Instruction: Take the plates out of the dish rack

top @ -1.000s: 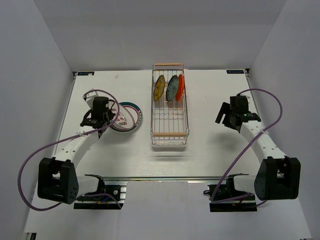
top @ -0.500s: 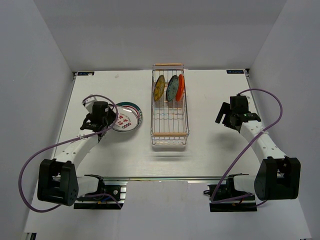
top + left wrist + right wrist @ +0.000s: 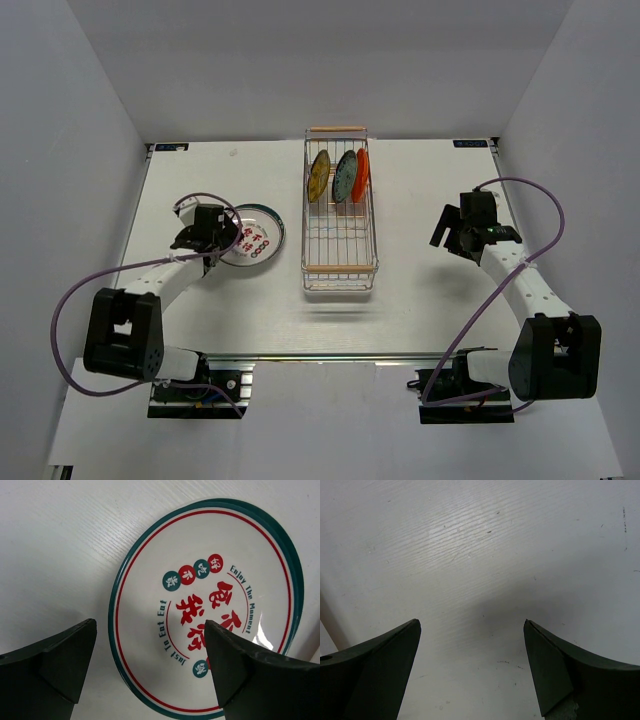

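Note:
The dish rack (image 3: 340, 248) stands mid-table with three plates upright in its far end: a yellow patterned one (image 3: 319, 175), a teal one (image 3: 345, 176) and an orange-red one (image 3: 361, 173). A white plate with red marks (image 3: 256, 238) (image 3: 210, 595) lies flat on the table left of the rack, on top of another plate of which only a teal rim shows. My left gripper (image 3: 222, 240) (image 3: 150, 630) hovers open just over that plate's left edge, holding nothing. At the right, my right gripper (image 3: 450, 232) (image 3: 472, 625) hangs open over bare table.
The near half of the rack holds only bare wire, with a tan handle bar (image 3: 338, 128) at its near end. Purple cables (image 3: 545, 235) loop from both arms. Grey walls close in the white table (image 3: 420, 290) on three sides.
My left gripper has opened and let go of the white plate with red marks, which went from tilted to lying flat. The left arm swung lower beside it. The right arm stayed still.

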